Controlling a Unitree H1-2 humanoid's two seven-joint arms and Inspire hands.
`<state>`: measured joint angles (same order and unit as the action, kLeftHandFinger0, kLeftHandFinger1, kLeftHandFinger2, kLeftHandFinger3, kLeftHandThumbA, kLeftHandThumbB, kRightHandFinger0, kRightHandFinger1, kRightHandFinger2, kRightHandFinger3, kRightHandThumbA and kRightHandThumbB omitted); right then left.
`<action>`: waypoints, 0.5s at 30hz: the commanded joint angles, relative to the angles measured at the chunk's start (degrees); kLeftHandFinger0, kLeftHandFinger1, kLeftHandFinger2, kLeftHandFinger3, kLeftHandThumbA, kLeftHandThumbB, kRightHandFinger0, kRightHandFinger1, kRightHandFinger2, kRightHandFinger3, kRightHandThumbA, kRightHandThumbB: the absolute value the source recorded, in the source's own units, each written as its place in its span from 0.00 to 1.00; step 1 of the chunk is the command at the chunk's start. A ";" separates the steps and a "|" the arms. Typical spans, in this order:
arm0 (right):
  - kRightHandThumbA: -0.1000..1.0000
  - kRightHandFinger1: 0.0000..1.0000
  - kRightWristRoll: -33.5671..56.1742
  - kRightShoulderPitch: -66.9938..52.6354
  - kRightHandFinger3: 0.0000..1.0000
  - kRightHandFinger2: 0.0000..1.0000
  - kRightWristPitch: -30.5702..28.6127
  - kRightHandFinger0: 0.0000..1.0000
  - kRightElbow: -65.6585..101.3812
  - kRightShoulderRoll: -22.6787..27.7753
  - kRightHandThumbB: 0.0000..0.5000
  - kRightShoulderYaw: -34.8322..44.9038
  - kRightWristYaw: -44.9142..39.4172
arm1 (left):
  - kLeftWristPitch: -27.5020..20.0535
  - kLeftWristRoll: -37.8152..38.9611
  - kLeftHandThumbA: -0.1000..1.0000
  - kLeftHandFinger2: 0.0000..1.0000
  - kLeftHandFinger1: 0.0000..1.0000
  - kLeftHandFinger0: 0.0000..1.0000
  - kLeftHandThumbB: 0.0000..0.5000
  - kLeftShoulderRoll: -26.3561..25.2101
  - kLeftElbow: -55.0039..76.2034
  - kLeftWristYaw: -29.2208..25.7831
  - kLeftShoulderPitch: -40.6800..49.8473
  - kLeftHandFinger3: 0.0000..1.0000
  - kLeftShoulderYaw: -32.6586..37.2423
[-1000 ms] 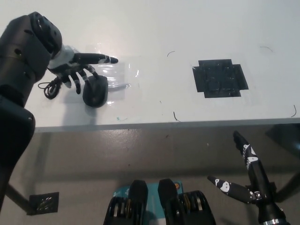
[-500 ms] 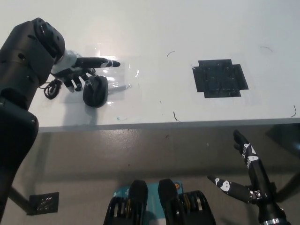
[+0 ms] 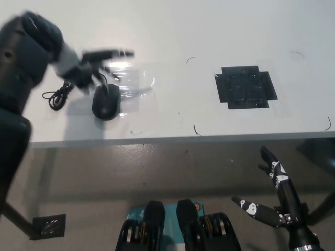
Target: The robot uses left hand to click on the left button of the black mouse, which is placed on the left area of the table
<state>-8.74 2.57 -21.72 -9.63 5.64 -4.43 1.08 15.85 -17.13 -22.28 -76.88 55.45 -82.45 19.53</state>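
Far left on the table (image 3: 172, 31): coiled cable (image 3: 56, 97), then the left hand (image 3: 89, 65), motion-blurred, fingers spread, holding nothing, just above the mouse (image 3: 106, 101) near the front edge. Mouse looks light, hard, slick — prob slides if shoved; press straight down on its left button, no grip needed. Black tape patch (image 3: 245, 87) mid-right. Right hand (image 3: 275, 196) rests below the table edge, fingers apart.

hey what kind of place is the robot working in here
Probably a lab or test bench rather than a home: a plain white table carrying a black mouse with its coiled cable, a square of black tape, and bare grey floor below.
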 commanded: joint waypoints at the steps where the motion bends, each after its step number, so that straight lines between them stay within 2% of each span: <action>1: 0.98 1.00 0.60 -0.39 1.00 1.00 -1.29 0.89 1.06 0.97 0.25 0.83 -0.24 | 9.30 11.06 1.00 0.10 0.00 0.00 0.90 -7.60 13.02 7.00 -7.79 1.00 -9.78; 2: 0.97 1.00 0.60 -0.49 1.00 1.00 -1.40 0.89 0.89 1.05 0.25 0.86 -0.23 | 10.51 13.17 1.00 0.03 0.00 0.00 0.87 -8.55 17.98 8.60 -6.66 1.00 -12.49; 3: 0.98 1.00 0.49 -0.52 1.00 1.00 -1.75 0.89 0.41 1.01 0.24 0.86 -0.07 | 11.02 14.88 1.00 0.02 0.00 0.00 0.88 -9.13 22.73 8.63 -5.41 1.00 -14.82; 4: 0.98 1.00 0.37 -0.71 1.00 1.00 -2.08 0.88 0.01 0.92 0.25 0.85 0.11 | 11.08 17.03 1.00 0.02 0.00 0.00 0.90 -9.89 30.70 7.69 -2.91 1.00 -17.04; 5: 0.98 1.00 0.31 -0.87 1.00 1.00 -2.27 0.87 -0.21 0.79 0.26 0.79 0.21 | 11.08 21.25 1.00 0.02 0.00 0.00 0.85 -11.05 39.08 7.20 -0.10 1.00 -18.65; 6: 0.98 1.00 0.30 -0.90 1.00 1.00 -2.35 0.87 -0.31 0.72 0.26 0.77 0.25 | 11.08 23.50 1.00 0.03 0.00 0.00 0.82 -11.58 41.98 7.12 0.93 1.00 -19.09; 7: 0.99 1.00 0.46 -1.27 1.00 1.00 -2.39 0.87 -0.30 0.60 0.28 0.72 0.22 | 11.08 35.18 1.00 0.15 0.00 0.00 0.75 -14.45 51.42 3.91 5.21 1.00 -19.15; 8: 0.99 1.00 0.54 -1.44 1.00 1.00 -2.39 0.87 -0.28 0.56 0.28 0.71 0.18 | 11.08 39.29 1.00 0.15 0.00 0.00 0.75 -15.57 54.69 2.57 6.77 1.00 -19.00; 9: 0.99 1.00 0.68 -1.67 1.00 1.00 -2.44 0.87 -0.35 0.46 0.28 0.72 0.20 | 11.08 47.58 1.00 0.24 0.00 0.00 0.76 -18.33 60.72 -0.07 9.67 1.00 -17.75; 10: 0.98 1.00 0.76 -2.10 1.00 1.00 -2.57 0.87 -0.31 0.51 0.26 0.72 0.14 | 11.08 55.47 1.00 0.17 0.00 0.00 0.82 -21.82 68.07 -6.05 13.11 1.00 -15.54; 11: 0.98 1.00 0.77 -2.30 1.00 1.00 -2.68 0.87 -0.39 0.50 0.23 0.70 0.15 | 11.08 60.73 1.00 0.02 0.00 0.00 0.85 -24.21 76.93 -11.68 17.70 1.00 -16.29; 12: 0.97 1.00 1.08 -2.55 1.00 1.00 -2.93 0.87 -0.67 0.46 0.22 0.69 0.05 | 11.08 62.10 1.00 0.00 0.00 0.00 0.85 -24.79 85.16 -15.82 22.53 1.00 -18.97; 14: 0.97 1.00 1.19 -2.99 1.00 1.00 -2.81 0.87 -0.67 0.48 0.22 0.67 -0.04 | 11.08 57.32 1.00 0.02 0.00 0.03 0.73 -20.69 95.55 -15.48 30.28 1.00 -27.16; 15: 0.97 1.00 1.11 -3.42 1.00 1.00 -2.62 0.87 -0.37 0.58 0.23 0.69 -0.06 | 11.08 56.15 1.00 0.04 0.00 0.05 0.75 -17.68 102.94 -16.18 36.59 1.00 -31.17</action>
<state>-8.74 0.75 -21.48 -11.56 5.64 -4.48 1.07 19.75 -3.71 -29.19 -41.51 56.85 -69.70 7.19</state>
